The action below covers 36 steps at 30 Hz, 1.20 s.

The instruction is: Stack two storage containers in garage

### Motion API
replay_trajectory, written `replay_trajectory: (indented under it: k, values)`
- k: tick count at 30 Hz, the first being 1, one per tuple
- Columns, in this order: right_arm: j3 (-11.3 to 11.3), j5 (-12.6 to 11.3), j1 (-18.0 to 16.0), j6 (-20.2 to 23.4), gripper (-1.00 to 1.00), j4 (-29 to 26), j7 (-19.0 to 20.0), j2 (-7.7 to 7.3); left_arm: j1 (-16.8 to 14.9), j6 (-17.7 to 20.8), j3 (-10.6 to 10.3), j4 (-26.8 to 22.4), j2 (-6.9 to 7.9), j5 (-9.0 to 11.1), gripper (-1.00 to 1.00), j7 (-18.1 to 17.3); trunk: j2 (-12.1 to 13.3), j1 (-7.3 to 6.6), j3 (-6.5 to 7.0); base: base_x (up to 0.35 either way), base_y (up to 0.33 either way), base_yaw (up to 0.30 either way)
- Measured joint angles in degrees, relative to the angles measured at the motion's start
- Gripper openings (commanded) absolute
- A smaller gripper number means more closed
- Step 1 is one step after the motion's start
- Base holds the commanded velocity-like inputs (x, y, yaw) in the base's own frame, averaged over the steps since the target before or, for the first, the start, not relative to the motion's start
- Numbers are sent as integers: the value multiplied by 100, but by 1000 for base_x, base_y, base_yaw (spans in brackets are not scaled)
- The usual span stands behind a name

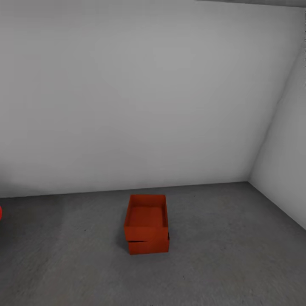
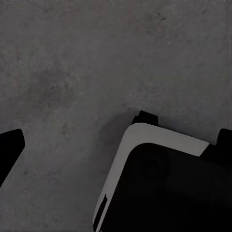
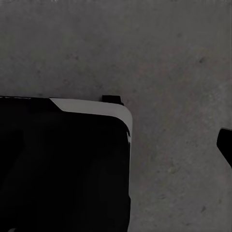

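Left gripper (image 2: 9, 150) cut off at the frame edges as two dark fingertips over grey floor (image 2: 72, 58), wide apart. Right gripper (image 3: 225, 145) a dark sliver at the edge, state unclear. Beneath both wrists, the black-and-white robot base (image 2: 164, 145). No writing or labels anywhere. Farther out, two storage containers (image 1: 146, 223) stacked on the garage floor near the pale wall (image 1: 127, 106), upper one slightly askew, plain orange-red, lidless. Red sliver (image 1: 1, 212) clipped at the left edge.

Bare garage, plain pale grey walls (image 1: 148, 93), rough dark grey concrete floor (image 1: 238, 263)
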Motion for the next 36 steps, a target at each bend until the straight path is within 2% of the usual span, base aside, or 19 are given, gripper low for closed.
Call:
replay_trajectory:
  k: [36]
  values:
    - [0,7,0,3,100,0,-1,8,0,0,0,0,0,0,100,0,1,0,340,0,0,0]
